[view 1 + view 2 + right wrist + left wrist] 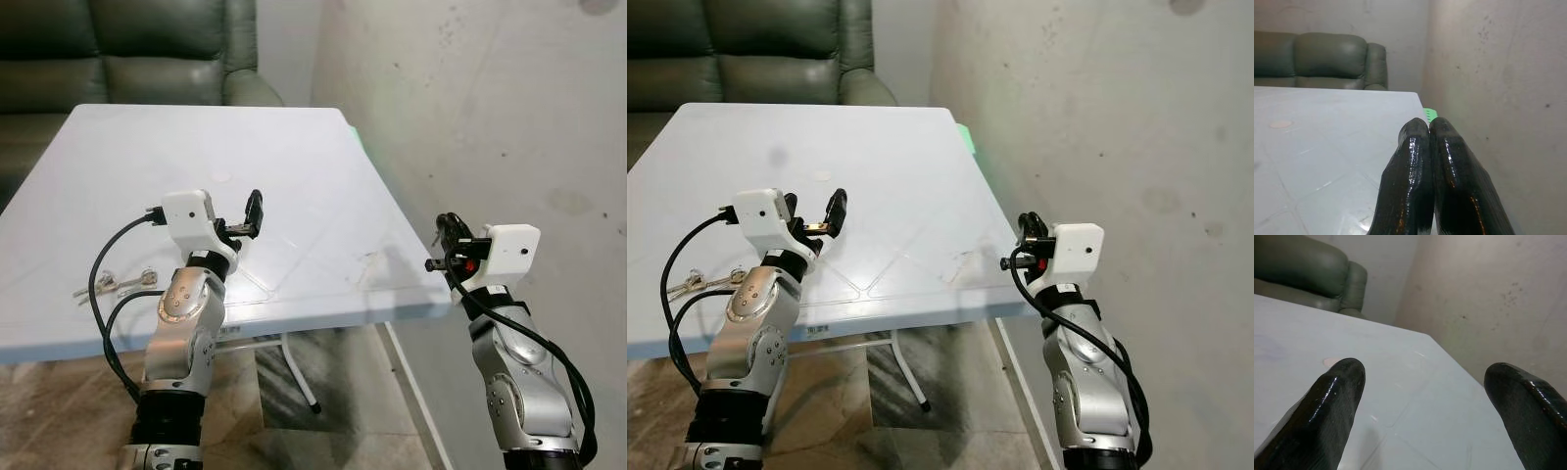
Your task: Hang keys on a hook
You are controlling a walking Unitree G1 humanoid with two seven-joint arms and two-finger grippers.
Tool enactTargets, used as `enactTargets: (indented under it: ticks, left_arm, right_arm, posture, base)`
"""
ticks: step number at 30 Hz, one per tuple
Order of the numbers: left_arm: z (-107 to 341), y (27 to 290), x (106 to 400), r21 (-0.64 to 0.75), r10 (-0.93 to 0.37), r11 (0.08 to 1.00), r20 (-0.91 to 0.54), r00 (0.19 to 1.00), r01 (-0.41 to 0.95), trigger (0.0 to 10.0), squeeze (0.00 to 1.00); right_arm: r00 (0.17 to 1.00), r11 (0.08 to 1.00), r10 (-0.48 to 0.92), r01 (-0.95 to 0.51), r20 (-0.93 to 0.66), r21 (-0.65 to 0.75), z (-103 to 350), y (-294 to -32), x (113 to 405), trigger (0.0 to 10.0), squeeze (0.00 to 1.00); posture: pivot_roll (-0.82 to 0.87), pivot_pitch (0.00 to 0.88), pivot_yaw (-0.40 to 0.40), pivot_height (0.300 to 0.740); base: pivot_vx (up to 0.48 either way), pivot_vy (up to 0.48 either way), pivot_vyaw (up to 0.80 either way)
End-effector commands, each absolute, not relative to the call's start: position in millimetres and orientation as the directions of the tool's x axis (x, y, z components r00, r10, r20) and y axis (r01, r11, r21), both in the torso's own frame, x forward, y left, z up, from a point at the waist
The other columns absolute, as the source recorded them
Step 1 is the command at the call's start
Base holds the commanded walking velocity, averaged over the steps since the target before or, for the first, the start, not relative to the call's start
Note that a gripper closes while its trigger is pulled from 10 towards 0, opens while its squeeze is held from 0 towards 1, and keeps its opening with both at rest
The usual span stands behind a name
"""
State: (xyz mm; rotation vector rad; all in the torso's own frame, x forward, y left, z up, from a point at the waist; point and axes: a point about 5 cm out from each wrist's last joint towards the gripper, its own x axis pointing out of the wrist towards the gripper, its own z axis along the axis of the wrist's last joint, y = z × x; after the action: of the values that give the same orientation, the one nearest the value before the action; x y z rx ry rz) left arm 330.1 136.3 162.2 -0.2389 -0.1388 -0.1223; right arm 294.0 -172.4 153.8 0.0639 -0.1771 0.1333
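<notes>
Surface: pale bluish-white, faint crossing seam lines, one small round tan spot.
Keys: silvery metal.
Left claw: glossy black fingers; white wrist housing, silver arm, black cables.
Right claw: glossy black fingers; white wrist housing with a red spot, silver arm.
Sofa: dark grey-green leather.
Wall: beige-grey, mottled with dark specks and stains.
Green object: bright green, at the surface's far corner; kind unclear.
Floor: brown-grey, marbled.
</notes>
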Motion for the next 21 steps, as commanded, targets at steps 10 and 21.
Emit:
enactTargets:
  ticks: [10, 21]
  left_arm:
    - [163.9, 134.2, 331.5, -0.243, -0.11, 0.959, 0.147, 0.983, 0.144, 10.0, 0.0]
    - [165.4, 133.2, 331.6, -0.241, -0.113, 0.959, 0.155, 0.981, 0.149, 10.0, 0.0]
  right_arm:
    - [0.978, 0.991, 0.107, -0.12, 0.182, 0.062, 155.9, -176.2, 291.8, 10.0, 0.0]
    - [0.979, 0.991, 0.105, -0.118, 0.176, 0.065, 155.1, -176.0, 292.5, 10.0, 0.0]
  posture:
    - [0.12, 0.001, -0.071, 0.74]
    - [0.11, 0.006, -0.065, 0.74]
  base:
    - [0.0, 0.0, -0.69]
    - [0.0, 0.0, -0.69]
